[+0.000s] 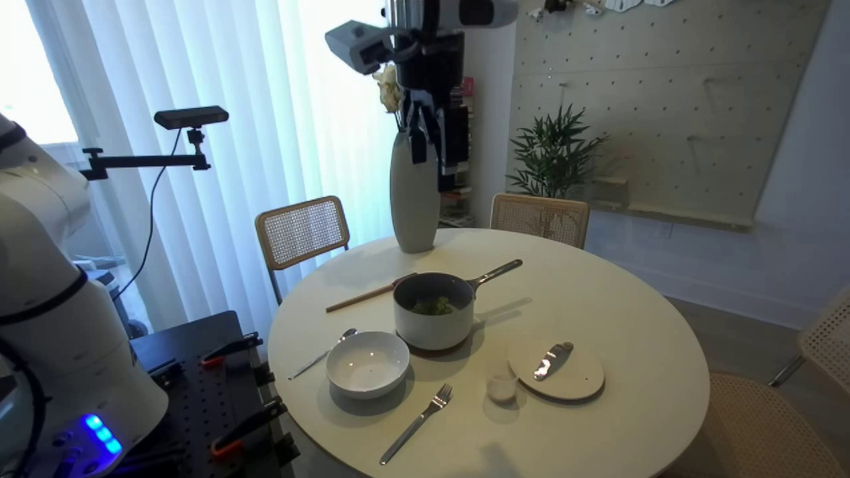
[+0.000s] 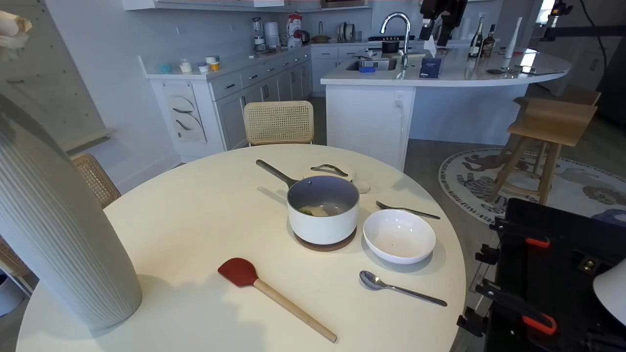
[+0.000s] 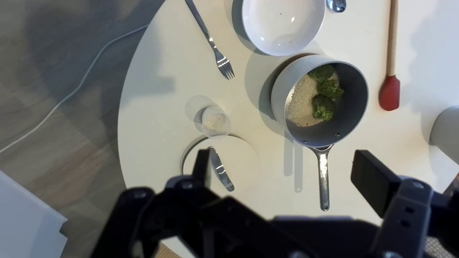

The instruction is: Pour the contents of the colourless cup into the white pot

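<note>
The gripper (image 3: 281,165) hangs high above the round table (image 1: 637,325), its fingers (image 3: 373,182) spread well apart.
Open tabletop runs from the colourless cup (image 1: 501,385) to the table's edge on one side and the white pot (image 1: 435,330) on the other; a plate (image 1: 579,382) lies just beside the cup. The cup stands upright, pale grains (image 3: 215,121) inside; the pot's straight handle (image 3: 323,175) points away from the white bowl (image 1: 368,364). Cane-backed chairs (image 1: 305,232) stand around, a bright curtain (image 1: 265,119) behind one.
</note>
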Controlling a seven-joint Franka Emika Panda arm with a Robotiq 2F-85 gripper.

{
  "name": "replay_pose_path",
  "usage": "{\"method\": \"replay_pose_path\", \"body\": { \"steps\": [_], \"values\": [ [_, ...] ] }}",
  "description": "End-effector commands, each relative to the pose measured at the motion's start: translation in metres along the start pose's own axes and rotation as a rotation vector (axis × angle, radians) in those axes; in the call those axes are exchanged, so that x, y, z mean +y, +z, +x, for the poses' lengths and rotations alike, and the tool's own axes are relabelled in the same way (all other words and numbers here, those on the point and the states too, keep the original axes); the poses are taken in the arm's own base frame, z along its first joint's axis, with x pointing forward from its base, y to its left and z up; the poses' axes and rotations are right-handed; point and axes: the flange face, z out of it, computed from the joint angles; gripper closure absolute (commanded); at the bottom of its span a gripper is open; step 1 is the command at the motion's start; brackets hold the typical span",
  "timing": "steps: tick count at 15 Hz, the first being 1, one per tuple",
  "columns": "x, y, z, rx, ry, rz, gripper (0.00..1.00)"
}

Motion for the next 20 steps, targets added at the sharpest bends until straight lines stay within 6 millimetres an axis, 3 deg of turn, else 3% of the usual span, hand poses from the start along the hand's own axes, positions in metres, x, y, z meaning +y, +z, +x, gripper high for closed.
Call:
{"method": "replay_pose_path", "body": {
  "steps": [1,10,17,20],
  "values": [
    [0.015,0.025,-0.004,0.079,-0.031,-0.002,0.0],
    [0.044,0.092,-0.009,0.22,-0.03,0.054,0.0],
    [0.072,0.138,-0.004,0.228,-0.194,-0.014,0.0],
    [0.087,0.152,-0.004,0.318,-0.263,-0.054,0.0]
  ]
}}
